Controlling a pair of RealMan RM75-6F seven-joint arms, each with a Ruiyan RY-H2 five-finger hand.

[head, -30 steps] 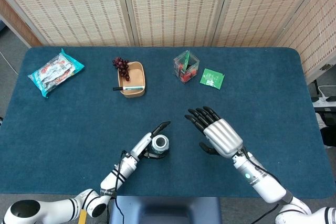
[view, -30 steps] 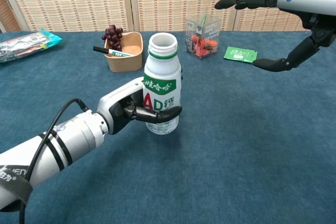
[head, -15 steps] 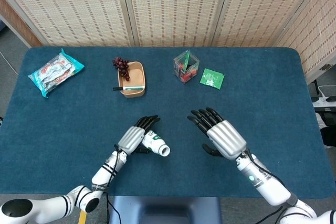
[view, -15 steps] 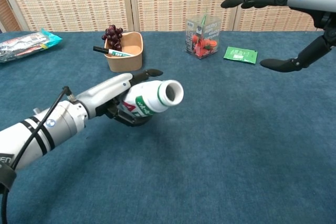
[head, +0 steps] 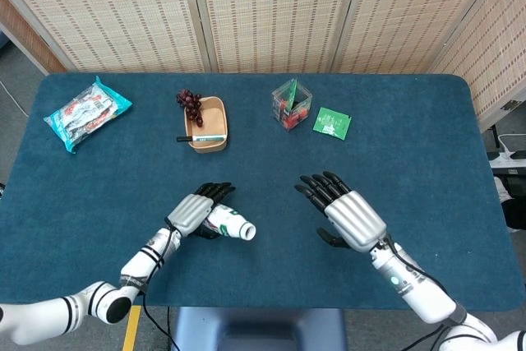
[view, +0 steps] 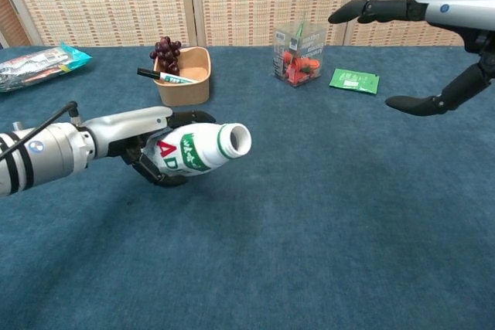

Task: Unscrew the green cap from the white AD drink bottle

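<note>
The white AD drink bottle point(head: 227, 224) point(view: 192, 150) lies tipped on its side above the blue table, its open neck with a green ring pointing right. No cap shows on it or anywhere in view. My left hand point(head: 192, 213) point(view: 147, 144) grips the bottle's body from the left. My right hand point(head: 345, 214) point(view: 433, 44) hovers open to the right of the bottle, fingers spread, holding nothing.
At the back stand a wooden bowl point(head: 208, 124) with grapes point(head: 190, 104) and a marker, a clear box of snacks point(head: 291, 104) and a green packet point(head: 332, 122). A snack bag point(head: 86, 113) lies at the far left.
The left hand has tipped the bottle from upright onto its side and drawn it left. The right hand has shifted only slightly.
</note>
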